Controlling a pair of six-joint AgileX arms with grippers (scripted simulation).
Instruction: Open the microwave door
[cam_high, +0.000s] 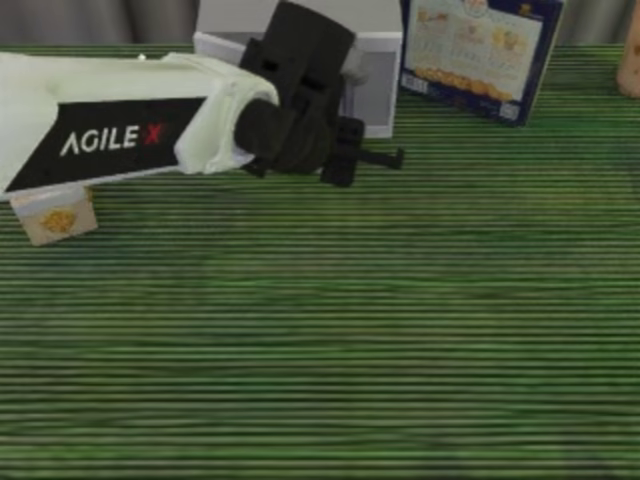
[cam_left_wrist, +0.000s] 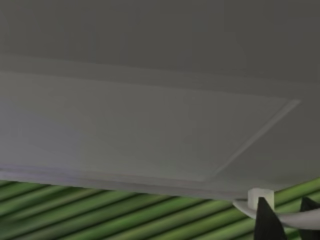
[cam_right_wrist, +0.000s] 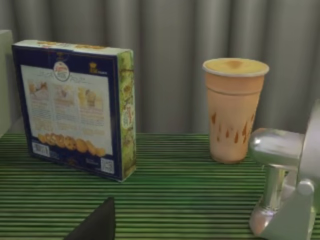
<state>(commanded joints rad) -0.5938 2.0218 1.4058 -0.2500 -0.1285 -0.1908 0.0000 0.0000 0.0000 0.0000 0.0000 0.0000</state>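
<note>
The microwave stands at the back middle of the table, partly under my left arm. My left gripper is at its front, by the narrow control panel. In the left wrist view the microwave door fills most of the picture, its darker window outlined. The pale bar handle runs along the door's edge and passes between my dark fingertips. My left gripper is shut on it. The top view does not show how far the door stands from the box. My right gripper shows only in its own wrist view, at the lower left.
A blue printed carton stands just right of the microwave. An orange cup and a silver appliance are at the far right. A small pale box sits at the left under my arm. Green striped cloth covers the table.
</note>
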